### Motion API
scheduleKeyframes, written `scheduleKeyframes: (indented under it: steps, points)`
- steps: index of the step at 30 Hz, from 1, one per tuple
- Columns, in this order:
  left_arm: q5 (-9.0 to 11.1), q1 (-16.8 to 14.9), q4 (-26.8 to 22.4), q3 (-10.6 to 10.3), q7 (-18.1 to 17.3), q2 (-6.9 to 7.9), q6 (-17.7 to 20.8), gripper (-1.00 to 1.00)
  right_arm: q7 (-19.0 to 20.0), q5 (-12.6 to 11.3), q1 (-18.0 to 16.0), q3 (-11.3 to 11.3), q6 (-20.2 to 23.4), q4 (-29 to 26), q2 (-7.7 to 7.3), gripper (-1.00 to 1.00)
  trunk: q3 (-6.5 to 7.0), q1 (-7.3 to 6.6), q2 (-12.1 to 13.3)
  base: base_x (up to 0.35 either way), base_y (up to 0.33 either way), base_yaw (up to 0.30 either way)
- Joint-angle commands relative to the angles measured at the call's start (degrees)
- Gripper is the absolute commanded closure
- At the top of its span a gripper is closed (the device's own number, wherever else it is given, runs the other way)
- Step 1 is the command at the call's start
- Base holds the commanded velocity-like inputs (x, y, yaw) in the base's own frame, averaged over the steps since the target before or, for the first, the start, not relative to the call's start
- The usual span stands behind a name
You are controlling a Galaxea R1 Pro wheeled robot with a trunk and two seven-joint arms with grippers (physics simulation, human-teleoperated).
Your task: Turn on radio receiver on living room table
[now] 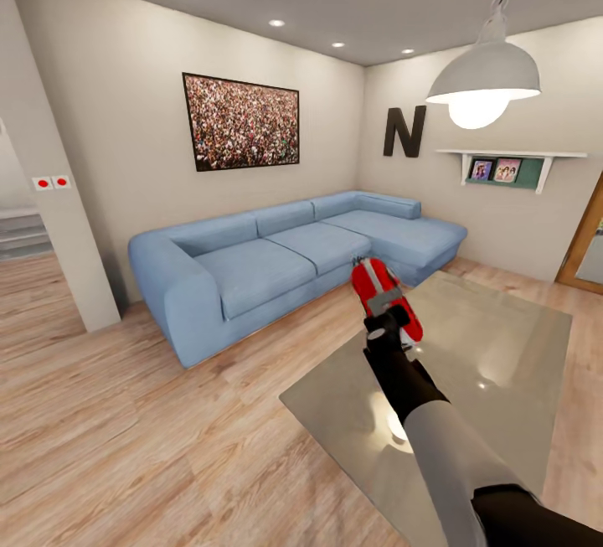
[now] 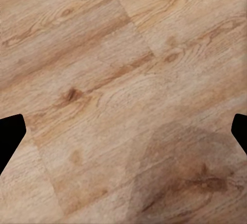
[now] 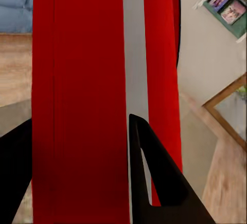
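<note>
Held between right pincer fingers: radio receiver.

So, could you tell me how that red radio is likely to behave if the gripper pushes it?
The radio receiver looks thin and upright, but a sideways push would probably move it along with the gripper, not tip it. Its smooth shell is held clear of the glossy table, so it won't slide on it. The right gripper grips it, holding it in the air.
</note>
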Motion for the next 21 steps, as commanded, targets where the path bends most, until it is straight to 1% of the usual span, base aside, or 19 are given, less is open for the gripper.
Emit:
scheduleKeyframes:
  steps: [1,2,3,4,5,7,8,10,11,12,13,16,17,20,21]
  points:
    - [0.0,0.0,0.0,0.0,0.0,0.0,0.0,-1.0,-1.1,0.1,0.0,0.3,-0.3,0.0,0.08,1.0,0.0,0.0,0.0,0.0,0.0,0.0]
    - [0.0,0.0,0.0,0.0,0.0,0.0,-0.2,-1.0,-3.3,0.3,0.1,1.4,-0.8,0.1,0.24,1.0,0.0,0.0,0.0,0.0,0.0,0.0]
    - [0.0,0.0,0.0,0.0,-0.1,0.0,-0.4,-1.0,-5.6,0.5,0.1,3.3,-1.1,0.4,0.35,1.0,0.0,0.0,0.0,0.0,0.0,0.0]
    - [0.0,0.0,0.0,0.0,-0.1,0.0,-0.5,-1.0,-8.1,0.9,0.2,6.0,-1.3,1.2,0.43,1.0,0.0,0.0,0.0,0.0,0.0,0.0]
    - [0.0,-0.1,0.0,0.0,-0.1,0.0,-0.6,-1.0,-10.9,1.2,0.2,9.2,-1.4,2.5,0.48,1.0,0.0,0.0,0.0,0.0,0.0,0.0]
    - [0.0,0.0,0.0,0.0,-0.1,0.0,-0.7,-1.0,-17.8,1.7,0.2,15.8,-1.6,6.3,0.53,1.0,0.0,0.0,0.0,0.0,0.0,0.0]
    - [0.0,0.0,0.1,0.0,-0.1,0.0,-0.7,-1.0,-19.7,1.8,0.2,17.4,-1.7,7.4,0.53,1.0,0.0,0.0,0.0,0.0,0.0,0.0]
    - [0.0,0.0,0.0,0.0,-0.1,-0.01,-0.7,-1.0,-26.8,2.0,0.3,23.0,-1.9,11.3,0.55,1.0,0.0,0.0,0.0,0.0,0.0,0.0]
    - [0.0,0.0,0.0,0.0,-0.1,-0.02,-0.7,-1.0,-28.4,2.0,0.3,24.2,-1.9,12.1,0.55,1.0,0.0,0.0,0.0,0.0,0.0,0.0]
    - [0.0,0.0,0.1,0.0,-0.1,-0.06,-0.7,-1.0,-34.0,2.0,0.3,28.8,-1.8,14.2,0.56,1.0,0.0,0.0,0.0,0.0,0.0,0.0]
    - [0.0,0.0,0.1,0.0,-0.1,-0.07,-0.7,-1.0,-35.2,2.0,0.3,29.9,-1.7,14.5,0.56,1.0,0.0,0.0,0.0,0.0,0.0,0.0]
    - [0.0,0.0,0.1,0.0,-0.1,-0.08,-0.7,-1.0,-40.4,2.1,0.3,35.2,-1.5,16.5,0.56,1.0,0.0,0.0,0.0,0.0,0.0,0.0]
    - [0.0,0.0,0.1,0.0,-0.1,-0.1,-0.7,-1.0,-41.2,2.1,0.3,36.0,-1.5,16.9,0.56,1.0,0.0,0.0,0.0,0.0,0.0,0.0]
    - [0.1,0.0,0.1,0.0,-0.1,-0.24,-0.7,-1.0,-45.4,2.1,0.3,40.3,-1.4,19.2,0.48,1.0,0.0,0.0,0.0,0.0,0.0,0.0]
    - [0.1,0.0,0.1,0.0,-0.1,-0.27,-0.7,-1.0,-45.9,2.1,0.3,40.9,-1.4,19.7,0.46,1.0,0.0,0.0,0.0,0.0,0.0,0.0]
